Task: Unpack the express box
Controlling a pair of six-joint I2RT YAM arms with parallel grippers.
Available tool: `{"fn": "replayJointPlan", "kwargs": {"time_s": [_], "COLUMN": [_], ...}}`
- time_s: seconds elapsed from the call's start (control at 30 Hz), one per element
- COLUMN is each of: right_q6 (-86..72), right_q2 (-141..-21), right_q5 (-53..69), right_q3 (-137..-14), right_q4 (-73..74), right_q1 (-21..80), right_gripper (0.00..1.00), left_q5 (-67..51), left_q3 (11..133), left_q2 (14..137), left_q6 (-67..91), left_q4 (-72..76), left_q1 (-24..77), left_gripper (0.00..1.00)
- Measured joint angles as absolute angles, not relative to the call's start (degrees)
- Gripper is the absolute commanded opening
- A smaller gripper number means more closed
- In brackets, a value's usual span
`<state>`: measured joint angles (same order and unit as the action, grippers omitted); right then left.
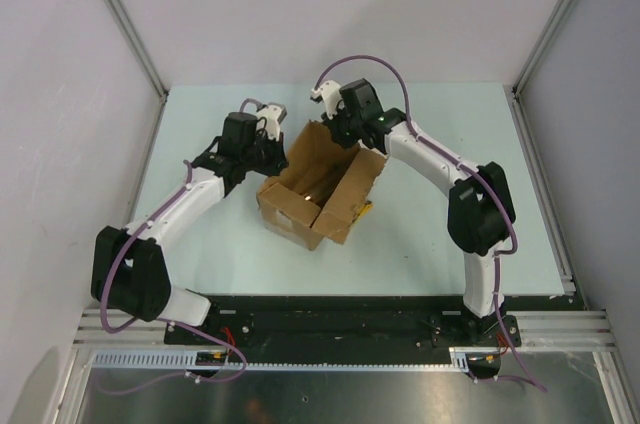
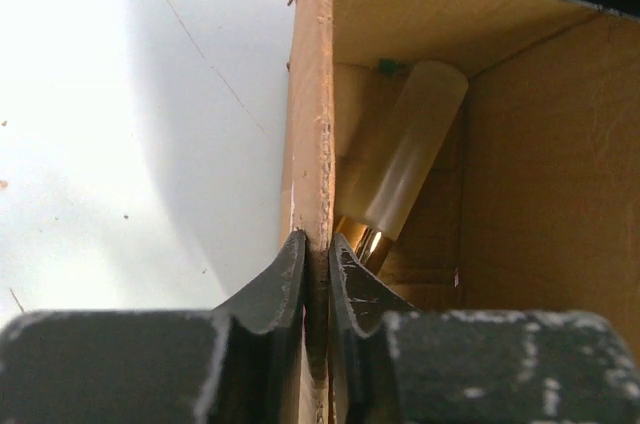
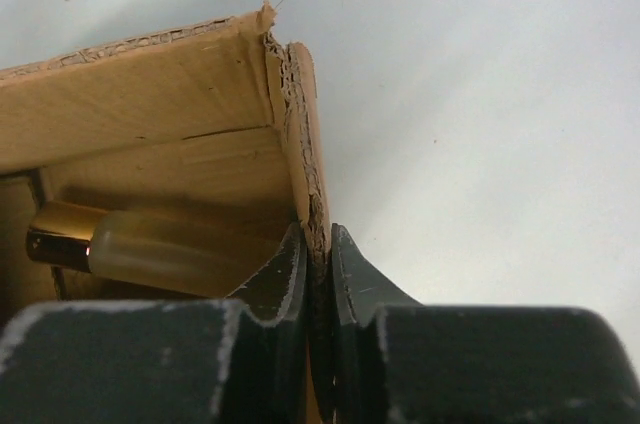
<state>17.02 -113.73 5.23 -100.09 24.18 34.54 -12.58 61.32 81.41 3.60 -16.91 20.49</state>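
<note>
Walls of the express box [image 1: 296,216] sit clamped in left gripper [image 2: 317,244] and right gripper [image 3: 317,239] (bottle [image 2: 410,154] inside half-hidden).

Bottle [image 2: 405,159] partly behind express box [image 2: 312,94]

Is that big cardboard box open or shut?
Open. Seen from above, the express box gapes wide at the top, and both wrist cameras look past its bare cardboard edge to the inside, where a pale cylinder sits.

A cylinder [image 2: 415,144] lies inside the express box [image 1: 290,219] on the table [image 1: 450,134].
</note>
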Motion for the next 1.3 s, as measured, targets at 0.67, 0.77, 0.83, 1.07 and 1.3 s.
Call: {"fn": "replayJointPlan", "kwargs": {"time_s": [0.67,0.77,0.83,1.07,1.3], "right_q6": [-17.72,-21.91,-24.99,-32.05,-36.01], "right_q2": [-113.10,-113.14,-113.25,-112.42,-108.86], "right_q5": [-23.79,-26.74,-29.71,-38.17,-40.32], "right_q3": [-102.24,-103.31,-103.55,-100.31,-93.91], "right_q4": [34.85,38.44,40.66,40.84,36.10], "right_q1": [47.42,47.83,48.31,50.81,51.77], "right_gripper": [0.00,0.00,0.00,0.00,0.00], "left_q5": [15.44,21.30,23.33,25.85,31.68], "left_q3": [67.70,67.59,66.98,64.66,63.96], "left_q2": [73.32,73.30,72.90,72.14,78.11], "left_q6": [12.82,14.24,15.55,19.16,19.55], "left_q4": [-19.84,-24.16,-26.39,-30.17,-30.61], "left_q1": [22.33,24.71,25.93,26.57,30.68], "left_gripper": [0.82,0.82,0.82,0.91,0.95]}}
